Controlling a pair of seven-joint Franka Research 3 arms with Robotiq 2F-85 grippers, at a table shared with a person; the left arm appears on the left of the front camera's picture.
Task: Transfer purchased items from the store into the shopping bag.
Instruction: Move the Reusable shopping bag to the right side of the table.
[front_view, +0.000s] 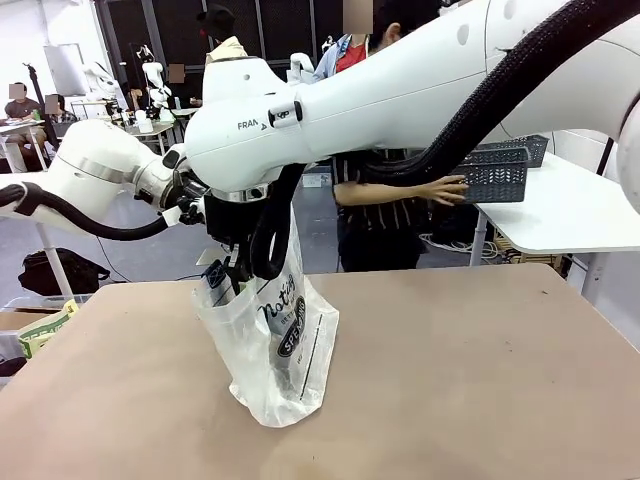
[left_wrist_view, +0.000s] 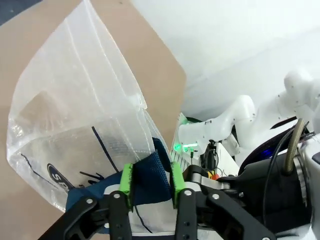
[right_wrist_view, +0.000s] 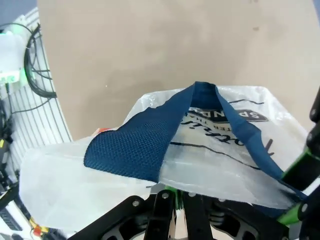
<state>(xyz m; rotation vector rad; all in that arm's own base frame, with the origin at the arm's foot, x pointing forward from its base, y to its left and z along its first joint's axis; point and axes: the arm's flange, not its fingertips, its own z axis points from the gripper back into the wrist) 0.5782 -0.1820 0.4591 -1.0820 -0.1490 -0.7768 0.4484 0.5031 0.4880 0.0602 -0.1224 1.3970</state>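
The shopping bag (front_view: 275, 345) stands upright on the brown table (front_view: 460, 380), its translucent film printed in black script. Both arms meet just above its mouth. In the left wrist view my left gripper (left_wrist_view: 151, 184) has its green pads a strap's width apart, and the navy handle (left_wrist_view: 150, 177) lies between them. My right gripper (right_wrist_view: 175, 201) is shut on the bag's rim (right_wrist_view: 200, 175), where the film drapes over its fingers and the other navy handle (right_wrist_view: 145, 142) arches above. A dark slotted basket is on a white table far right, under a person's hand (front_view: 445, 188). The purchased items are hidden.
The white side table (front_view: 570, 215) stands behind the brown table's far right corner. A second dark basket (front_view: 535, 148) lies behind the first. A box with a green and white packet (front_view: 42, 330) sits off the table's left edge. The person stands at the far side.
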